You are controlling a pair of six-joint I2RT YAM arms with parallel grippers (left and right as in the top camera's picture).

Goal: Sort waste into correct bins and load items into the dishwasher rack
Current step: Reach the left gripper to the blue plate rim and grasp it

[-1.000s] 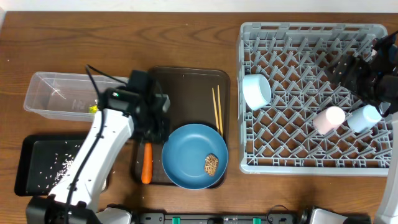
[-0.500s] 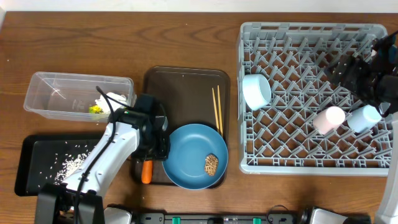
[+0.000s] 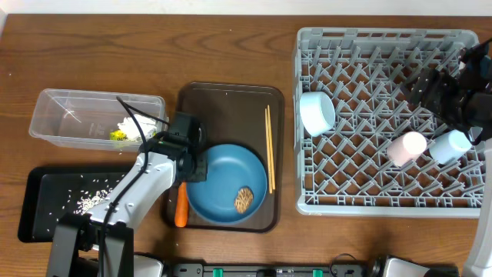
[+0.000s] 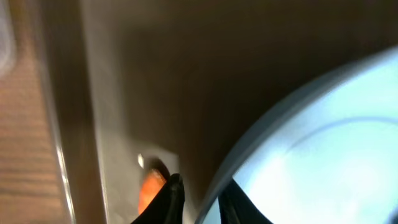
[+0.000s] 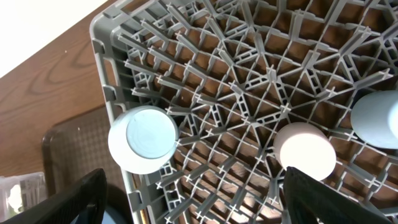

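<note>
We see our left pincer slightly open at the blue plate rim, on the brown tray, carrot just beside, right pincer spread wide, empty, above the rack

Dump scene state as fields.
left fingers: slightly open, at plate's left rim
right fingers: open, above rack
plate: on brown tray, brown lump on it
carrot: on tray, left of plate
chopsticks: on tray, right of plate
rack: bowl, pink cup, light-blue cup
clear tub: tissue, wrapper
black tray: rice
</note>
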